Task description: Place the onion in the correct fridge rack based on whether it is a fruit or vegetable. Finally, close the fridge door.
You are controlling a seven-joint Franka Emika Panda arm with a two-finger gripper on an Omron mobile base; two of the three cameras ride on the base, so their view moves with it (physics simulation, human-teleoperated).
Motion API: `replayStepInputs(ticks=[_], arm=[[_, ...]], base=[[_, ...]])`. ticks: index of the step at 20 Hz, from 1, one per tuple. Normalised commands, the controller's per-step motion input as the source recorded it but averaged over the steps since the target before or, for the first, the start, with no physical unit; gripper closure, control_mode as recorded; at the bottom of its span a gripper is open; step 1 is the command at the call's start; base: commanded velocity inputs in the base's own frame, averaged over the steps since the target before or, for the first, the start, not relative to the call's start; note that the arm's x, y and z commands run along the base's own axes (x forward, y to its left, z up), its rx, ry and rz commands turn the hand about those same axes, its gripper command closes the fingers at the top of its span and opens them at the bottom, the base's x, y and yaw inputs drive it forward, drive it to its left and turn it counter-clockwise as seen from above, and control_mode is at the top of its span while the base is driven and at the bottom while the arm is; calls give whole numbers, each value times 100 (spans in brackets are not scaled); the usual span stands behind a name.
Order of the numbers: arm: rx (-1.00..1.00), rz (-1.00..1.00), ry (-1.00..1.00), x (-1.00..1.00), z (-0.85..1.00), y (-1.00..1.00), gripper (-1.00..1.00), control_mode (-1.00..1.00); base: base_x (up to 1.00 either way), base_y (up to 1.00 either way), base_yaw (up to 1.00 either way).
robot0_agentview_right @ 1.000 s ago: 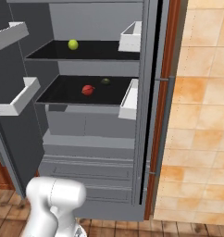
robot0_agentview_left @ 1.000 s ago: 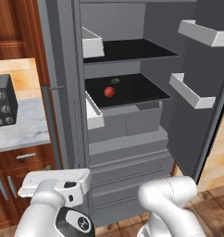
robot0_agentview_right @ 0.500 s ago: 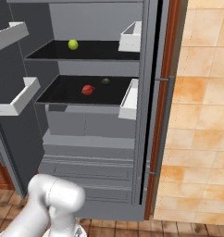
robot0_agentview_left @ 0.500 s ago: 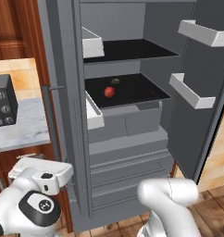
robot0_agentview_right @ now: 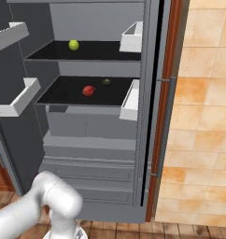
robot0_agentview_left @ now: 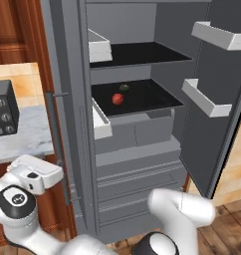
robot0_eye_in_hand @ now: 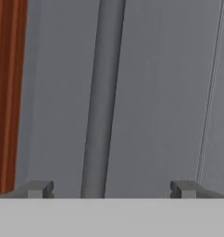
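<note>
The onion (robot0_agentview_left: 117, 99) lies on the fridge rack (robot0_agentview_left: 157, 102). The hand (robot0_eye_in_hand: 111, 189), wide and empty, faces the door handle (robot0_eye_in_hand: 101, 97); pushing off-centre could slip and leave the fridge ajar.

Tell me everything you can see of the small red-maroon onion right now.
The small round red-maroon onion lies on the lower flat black fridge rack inside the open grey fridge, toward the front of the shelf. It looks smooth and whole, with a darker patch on top. A small dark green item sits just behind it, apart from it. Nothing grips or covers the onion; only the rack touches it.
</note>
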Motion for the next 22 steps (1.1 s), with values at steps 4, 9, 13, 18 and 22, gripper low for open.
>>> replayStepInputs(ticks=[4, 9, 13, 18, 22], arm=[[-5, -23, -3, 62, -13, 29, -100, -100], [-3, -17, -2, 48, -7, 16, -100, -100], [0, -1, -1, 15, 0, -23, -100, -100], [0, 0, -4, 0, 0, -75, -100, -100], [0, 0, -4, 0, 0, -87, -100, -100]], base=[[0, 0, 0], [0, 0, 0], [0, 0, 0], [0, 0, 0], [0, 0, 0]])
